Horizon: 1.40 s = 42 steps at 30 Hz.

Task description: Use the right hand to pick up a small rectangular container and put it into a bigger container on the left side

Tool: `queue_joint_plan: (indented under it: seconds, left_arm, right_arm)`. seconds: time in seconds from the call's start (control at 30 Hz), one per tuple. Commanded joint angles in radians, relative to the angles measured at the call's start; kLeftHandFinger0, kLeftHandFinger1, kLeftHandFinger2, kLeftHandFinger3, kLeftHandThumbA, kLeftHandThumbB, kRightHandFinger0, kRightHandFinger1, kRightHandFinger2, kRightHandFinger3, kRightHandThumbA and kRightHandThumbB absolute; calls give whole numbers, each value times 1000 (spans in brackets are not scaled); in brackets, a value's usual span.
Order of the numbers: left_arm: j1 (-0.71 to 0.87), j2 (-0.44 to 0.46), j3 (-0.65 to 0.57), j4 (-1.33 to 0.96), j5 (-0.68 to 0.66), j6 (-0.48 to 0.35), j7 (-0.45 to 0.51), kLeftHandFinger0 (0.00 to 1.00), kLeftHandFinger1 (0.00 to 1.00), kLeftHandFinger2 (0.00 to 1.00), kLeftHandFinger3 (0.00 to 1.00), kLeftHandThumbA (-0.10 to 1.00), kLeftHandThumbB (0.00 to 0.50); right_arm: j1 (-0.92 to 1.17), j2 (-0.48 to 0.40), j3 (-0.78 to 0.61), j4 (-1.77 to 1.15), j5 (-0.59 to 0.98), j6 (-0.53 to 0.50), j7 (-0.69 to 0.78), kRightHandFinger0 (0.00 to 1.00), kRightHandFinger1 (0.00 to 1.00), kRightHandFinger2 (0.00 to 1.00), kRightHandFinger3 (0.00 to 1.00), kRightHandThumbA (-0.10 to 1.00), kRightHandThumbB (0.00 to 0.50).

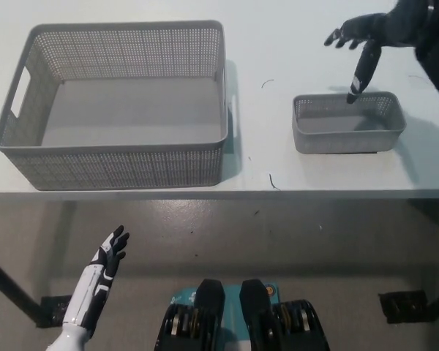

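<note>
Setting reads as a lab or test room, not a home. Evidence: plain white table (132,11) with black metal legs (11,296), bare grey concrete-like floor (278,234) (scuffed, no rug), 2 matching grey perforated plastic bins, big one (117,157) and small one (347,135), laid out alone on the tabletop.

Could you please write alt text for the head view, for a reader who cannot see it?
The black right hand reaches, open, over the back rim of a small grey basket on a white table. A large empty grey basket stands at left; the white left hand rests below.
</note>
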Motion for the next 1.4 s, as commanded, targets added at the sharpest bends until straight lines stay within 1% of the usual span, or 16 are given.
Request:
queue_joint_plan:
  seconds: [0.0, 0.03, 0.17, 0.2, 0.27, 0.37, 0.63, 0.67, 0.73, 0.9, 0.97, 1.07, 1.17, 1.27, 1.3, 1.37]
  left_arm:
    - [-6, 26, -23, -28, 33, -62, -21, 1000, 1000, 1000, 1000, 1000, 212]
    - [-5, 25, -26, -30, 40, -59, -20, 1000, 1000, 1000, 1000, 1000, 213]
    - [-11, 30, -34, -31, 44, -58, -21, 1000, 1000, 1000, 1000, 1000, 220]
    - [-16, 29, -36, -29, 46, -58, -22, 1000, 1000, 1000, 1000, 1000, 214]
    - [-10, 31, -36, -31, 49, -59, -23, 1000, 1000, 1000, 1000, 1000, 209]
    - [-12, 31, -31, -32, 43, -57, -25, 1000, 1000, 1000, 1000, 1000, 228]
    - [-12, 33, -35, -24, 46, -65, -22, 1000, 1000, 1000, 1000, 1000, 225]
    - [-10, 31, -34, -25, 45, -63, -20, 1000, 1000, 1000, 1000, 1000, 233]
    - [-10, 29, -33, -26, 43, -60, -20, 1000, 1000, 1000, 1000, 1000, 237]
    - [-8, 29, -34, -29, 45, -61, -20, 1000, 1000, 1000, 1000, 1000, 233]
    - [-5, 30, -34, -35, 47, -58, -20, 1000, 1000, 1000, 1000, 1000, 233]
    - [-19, 33, -33, -35, 44, -59, -23, 1000, 1000, 1000, 1000, 1000, 214]
    - [-23, 36, -34, -36, 46, -58, -25, 1000, 1000, 1000, 1000, 1000, 209]
    - [-17, 35, -37, -43, 50, -57, -27, 1000, 1000, 1000, 1000, 1000, 200]
    - [-17, 35, -37, -43, 49, -58, -27, 1000, 1000, 1000, 1000, 1000, 192]
    - [-17, 34, -36, -43, 52, -59, -24, 1000, 1000, 1000, 1000, 1000, 195]
  right_arm:
    - [-219, 37, 20, 123, -66, -89, 62, 1000, 1000, 1000, 1000, 1000, 316]
    - [-216, 46, 19, 138, -66, -81, 46, 1000, 1000, 1000, 1000, 1000, 344]
    - [-205, 82, -12, 197, -42, -64, 47, 1000, 1000, 1000, 1000, 1000, 331]
    - [-202, 81, -18, 203, -39, -74, 46, 1000, 1000, 1000, 1000, 1000, 304]
    - [-187, 92, -22, 214, -43, -67, 34, 1000, 1000, 1000, 1000, 1000, 317]
    - [-176, 106, 20, 215, -98, -57, -11, 1000, 1000, 1000, 1000, 1000, 380]
    - [-142, 110, 32, 227, -125, -95, -31, 1000, 1000, 1000, 1000, 1000, 312]
    - [-133, 116, 31, 234, -130, -62, -48, 1000, 1000, 1000, 1000, 1000, 349]
    - [-121, 117, 18, 240, -123, -42, -51, 1000, 1000, 1000, 1000, 1000, 368]
    - [-89, 114, -37, 247, -87, -20, -68, 1000, 1000, 1000, 1000, 1000, 355]
    - [-73, 116, -24, 245, -115, -50, -91, 1000, 1000, 1000, 1000, 1000, 356]
    - [-52, 116, -2, 246, -143, -70, -125, 1000, 1000, 1000, 1000, 1000, 407]
    - [-34, 115, -26, 251, -122, -56, -123, 1000, 1000, 1000, 1000, 1000, 378]
    - [-3, 114, -31, 249, -126, -66, -174, 1000, 1000, 1000, 1000, 1000, 406]
    - [8, 115, -38, 252, -118, -63, -161, 1000, 1000, 1000, 1000, 1000, 379]
    - [21, 115, -45, 254, -112, -62, -165, 1000, 1000, 1000, 1000, 1000, 388]
